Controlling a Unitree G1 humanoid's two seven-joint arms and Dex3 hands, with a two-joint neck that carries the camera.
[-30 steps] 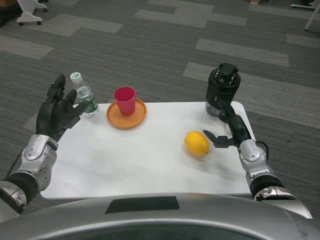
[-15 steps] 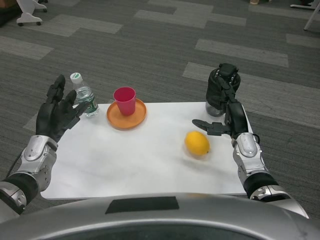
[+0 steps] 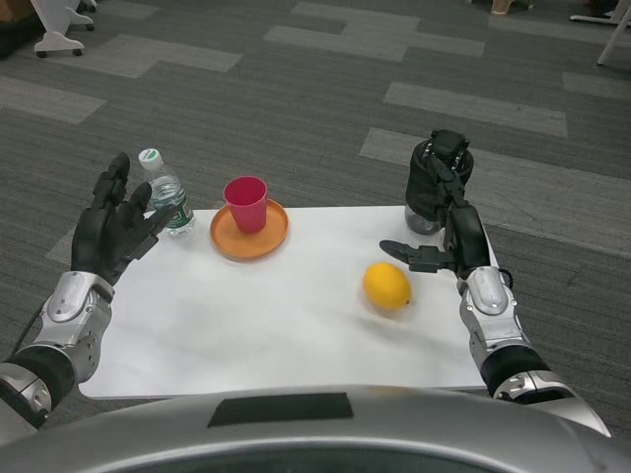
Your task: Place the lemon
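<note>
While the lemon [image 3: 386,286] rests on the white table [image 3: 276,325], right of centre, the right hand [image 3: 444,244] hovers just beside it, fingers spread and holding nothing. The left hand [image 3: 110,229] is raised at the table's left edge, fingers apart, near a water bottle [image 3: 166,192]. A red cup [image 3: 246,203] stands on an orange plate [image 3: 250,237].

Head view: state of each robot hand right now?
Left robot hand: open, raised at the table's left edge, holding nothing.
Right robot hand: open, just behind the lemon, not touching it.
</note>
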